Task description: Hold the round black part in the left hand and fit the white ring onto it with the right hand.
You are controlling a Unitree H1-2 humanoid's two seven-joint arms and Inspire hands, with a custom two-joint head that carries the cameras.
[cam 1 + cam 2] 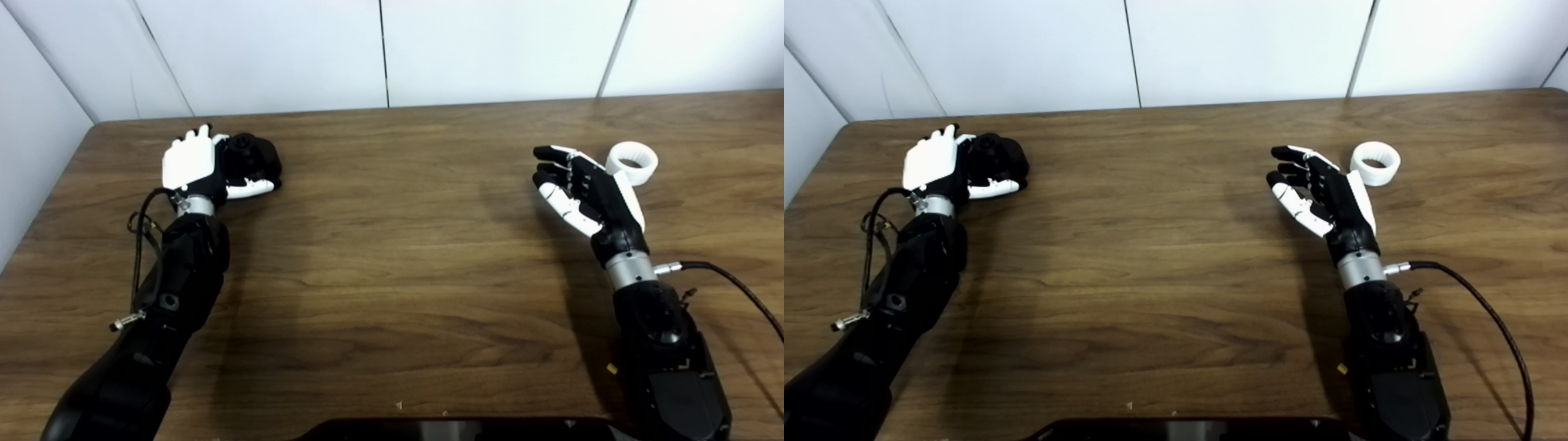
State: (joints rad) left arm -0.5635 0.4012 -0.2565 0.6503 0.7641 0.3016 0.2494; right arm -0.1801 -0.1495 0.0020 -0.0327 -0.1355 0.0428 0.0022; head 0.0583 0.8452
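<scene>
The round black part (252, 154) rests on the wooden table (392, 257) at the far left. My left hand (195, 164) wraps it, fingers over its far side and the thumb along its near side. At the right the white ring (1375, 163) lies flat on the table, hole up. My right hand (1324, 193) hovers just left of and in front of the ring, apart from it. That hand is open, its fingers spread and its palm turned to the left, with nothing in it.
White wall panels (380, 55) close off the table's far edge and left side. A black cable (1488, 312) runs from my right wrist across the table to the right. A dark flat object (453, 429) lies at the bottom edge.
</scene>
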